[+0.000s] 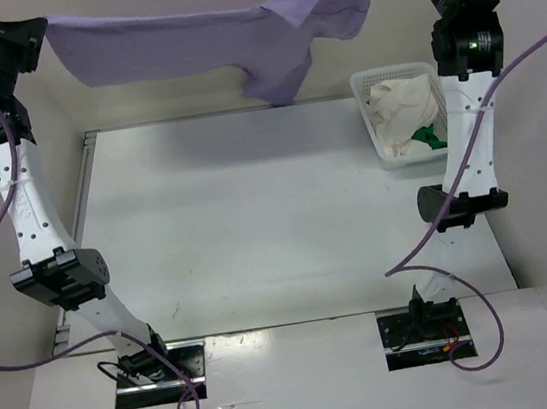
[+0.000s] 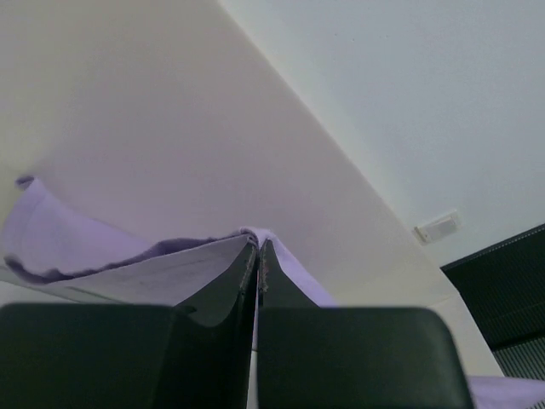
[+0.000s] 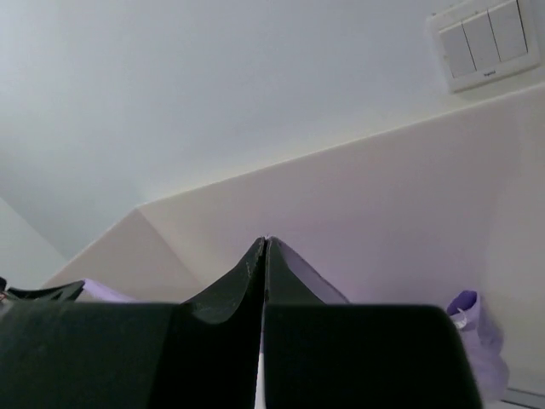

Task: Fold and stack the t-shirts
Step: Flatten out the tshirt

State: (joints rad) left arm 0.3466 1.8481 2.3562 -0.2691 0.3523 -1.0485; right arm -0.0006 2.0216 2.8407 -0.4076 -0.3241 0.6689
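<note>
left claw (image 2: 258, 249): closed, pinching an edge of the lavender t-shirt (image 1: 232, 38); raised high at far left.
lavender t-shirt: stretched in the air between both claws, above the far edge of the counter (image 1: 256, 227); one sleeve droops at mid-span.
basket (image 1: 362, 112): white mesh, at the counter's far right.
cream t-shirt (image 1: 405, 112): crumpled inside the basket.
green t-shirt (image 1: 430, 135): in the basket, mostly hidden under the cream one.
right claw (image 3: 265, 245): closed, holding the lavender t-shirt's right end; raised high.

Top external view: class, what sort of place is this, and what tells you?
Probably an indoor robotics lab bench: left arm and right arm bolted at a white table, a lavender t-shirt hung between them, a wall switch.
</note>
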